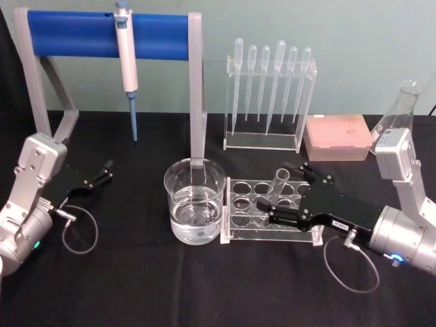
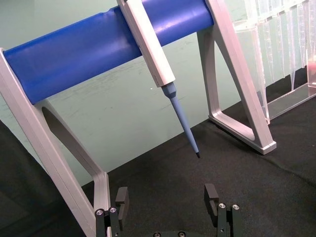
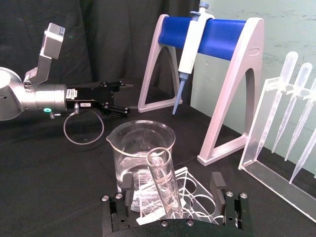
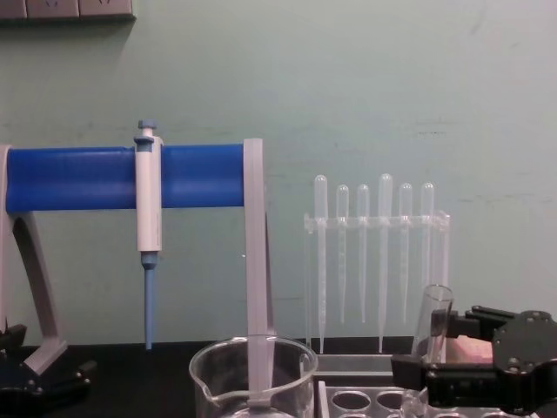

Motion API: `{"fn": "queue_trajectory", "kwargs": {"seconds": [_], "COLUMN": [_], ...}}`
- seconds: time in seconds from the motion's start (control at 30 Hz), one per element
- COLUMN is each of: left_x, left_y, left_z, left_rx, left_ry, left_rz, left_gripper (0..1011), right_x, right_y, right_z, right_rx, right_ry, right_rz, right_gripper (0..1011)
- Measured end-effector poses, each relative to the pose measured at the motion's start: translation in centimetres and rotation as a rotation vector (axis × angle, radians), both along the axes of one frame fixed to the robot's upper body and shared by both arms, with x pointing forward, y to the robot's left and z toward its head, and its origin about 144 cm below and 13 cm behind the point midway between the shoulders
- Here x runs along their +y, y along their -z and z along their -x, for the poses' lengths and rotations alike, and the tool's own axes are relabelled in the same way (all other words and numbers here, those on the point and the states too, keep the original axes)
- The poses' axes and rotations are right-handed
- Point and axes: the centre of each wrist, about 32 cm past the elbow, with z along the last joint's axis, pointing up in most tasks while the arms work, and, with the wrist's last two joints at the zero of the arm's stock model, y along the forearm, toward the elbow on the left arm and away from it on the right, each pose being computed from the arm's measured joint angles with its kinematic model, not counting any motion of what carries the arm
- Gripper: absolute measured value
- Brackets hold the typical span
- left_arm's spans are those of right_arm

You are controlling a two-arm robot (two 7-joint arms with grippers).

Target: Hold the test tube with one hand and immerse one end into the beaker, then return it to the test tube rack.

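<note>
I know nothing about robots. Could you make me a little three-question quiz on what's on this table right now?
1. True or false: the test tube is lifted clear of the rack.
2. Which hand has its fingers on either side of the test tube? A) the left hand B) the right hand
3. Fill in: by the robot's own sides, the beaker stands to the rack's ____.

Key
1. False: it leans in one of the rack's holes.
2. B: its fingers are open around the glass without touching it, while the left hand sits open, far off to the left.
3. left
</note>
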Motion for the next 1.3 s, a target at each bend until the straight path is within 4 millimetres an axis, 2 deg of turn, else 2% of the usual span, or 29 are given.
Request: {"fn": "queue_trajectory", "kwargs": {"seconds": [0.17,0.3,0.4,0.53,0.63,0.67,0.83,0.9,1.3], "left_x": [0.00,0.00,0.00,0.00,0.00,0.00,0.00,0.00,0.00], "left_y": [0.00,0.00,0.00,0.00,0.00,0.00,0.00,0.00,0.00], "left_z": [0.00,0.00,0.00,0.00,0.00,0.00,0.00,0.00,0.00], "left_rx": [0.000,0.000,0.000,0.000,0.000,0.000,0.000,0.000,0.000], "left_ry": [0.000,0.000,0.000,0.000,0.000,0.000,0.000,0.000,0.000], "left_rz": [0.000,0.000,0.000,0.000,0.000,0.000,0.000,0.000,0.000], "left_gripper": [1000,1000,1000,1000,1000,1000,1000,1000,1000], "right_x": [-0.03,-0.04,-0.05,-0.06,-0.07,-0.08,-0.10,-0.10,-0.10], "right_y": [-0.01,-0.02,-0.02,-0.03,-0.04,-0.04,-0.05,-0.06,-0.04], "right_z": [0.03,0.04,0.05,0.06,0.06,0.06,0.07,0.07,0.08], "right_rx": [0.000,0.000,0.000,0.000,0.000,0.000,-0.001,-0.001,0.000], "right_ry": [0.000,0.001,0.001,0.001,0.002,0.002,0.002,0.002,0.002], "right_rz": [-0.001,-0.002,-0.002,-0.002,-0.002,-0.003,-0.003,-0.003,-0.003], "right_gripper": [906,761,706,543,483,420,262,235,233]}}
